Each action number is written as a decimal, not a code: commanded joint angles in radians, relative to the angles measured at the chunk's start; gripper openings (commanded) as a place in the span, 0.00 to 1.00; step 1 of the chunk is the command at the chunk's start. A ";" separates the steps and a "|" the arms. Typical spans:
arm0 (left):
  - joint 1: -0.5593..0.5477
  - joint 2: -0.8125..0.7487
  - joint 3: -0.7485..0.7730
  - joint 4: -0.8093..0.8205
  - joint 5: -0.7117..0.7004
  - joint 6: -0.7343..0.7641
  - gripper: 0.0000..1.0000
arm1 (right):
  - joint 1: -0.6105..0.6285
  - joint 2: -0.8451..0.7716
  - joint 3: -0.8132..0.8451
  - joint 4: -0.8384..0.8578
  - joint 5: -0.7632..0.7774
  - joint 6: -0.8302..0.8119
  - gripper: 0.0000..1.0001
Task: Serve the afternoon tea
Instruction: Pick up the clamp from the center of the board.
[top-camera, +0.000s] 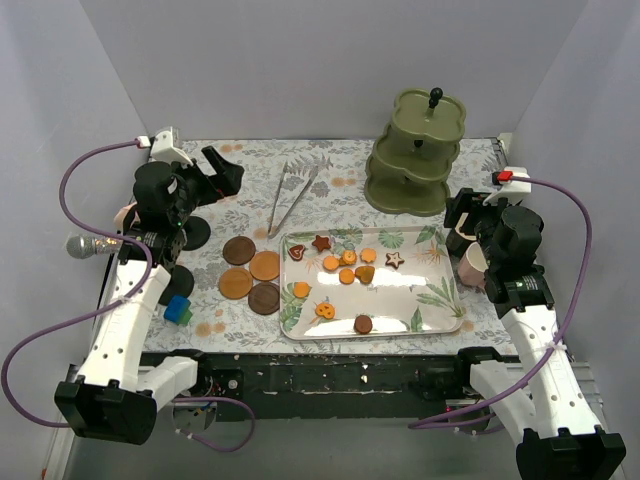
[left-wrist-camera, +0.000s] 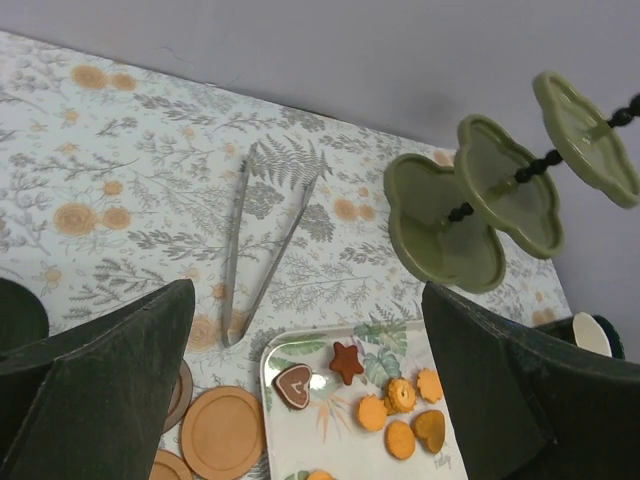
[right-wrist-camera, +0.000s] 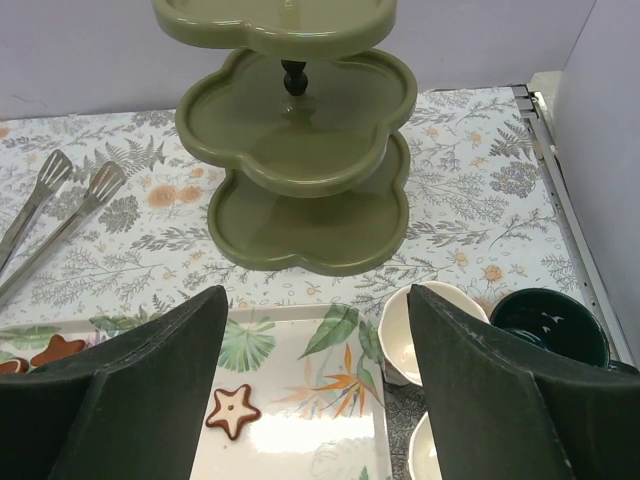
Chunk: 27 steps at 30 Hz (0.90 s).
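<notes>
The olive-green three-tier stand (top-camera: 415, 150) (right-wrist-camera: 300, 130) (left-wrist-camera: 445, 230) stands empty at the back right. Orange and brown biscuits (top-camera: 347, 268) (left-wrist-camera: 400, 420) lie scattered on a leaf-print tray (top-camera: 400, 305). Several brown coasters (top-camera: 250, 270) (left-wrist-camera: 222, 432) sit left of the tray. My left gripper (top-camera: 215, 172) (left-wrist-camera: 305, 300) hangs open and empty above the back left. On the right, my right gripper (top-camera: 468, 212) (right-wrist-camera: 317, 300) is open over the tray's far corner, beside a white mug (right-wrist-camera: 415, 330) and a dark green mug (right-wrist-camera: 550, 325). A star biscuit (right-wrist-camera: 232, 410) lies below it.
Metal tongs (top-camera: 290, 195) (left-wrist-camera: 265, 250) lie between the left gripper and the stand. A glittery microphone (top-camera: 90, 245) rests at the left edge, with a pink mug (top-camera: 125, 215) behind it and a blue object (top-camera: 178, 310) near the front. Walls close off three sides.
</notes>
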<state>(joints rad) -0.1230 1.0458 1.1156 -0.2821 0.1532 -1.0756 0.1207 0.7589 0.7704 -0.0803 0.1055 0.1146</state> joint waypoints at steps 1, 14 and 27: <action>-0.003 0.010 0.029 -0.040 -0.182 -0.067 0.98 | -0.001 -0.012 -0.005 0.036 0.034 0.026 0.82; -0.035 0.248 0.099 -0.006 0.005 -0.031 0.98 | -0.001 -0.013 -0.016 0.028 -0.012 0.056 0.82; -0.153 0.690 0.260 -0.031 -0.009 0.292 0.98 | -0.001 -0.029 -0.056 0.004 -0.040 0.099 0.81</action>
<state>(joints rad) -0.2783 1.6836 1.3296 -0.2867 0.1059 -0.9031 0.1207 0.7403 0.7177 -0.0883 0.0834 0.1921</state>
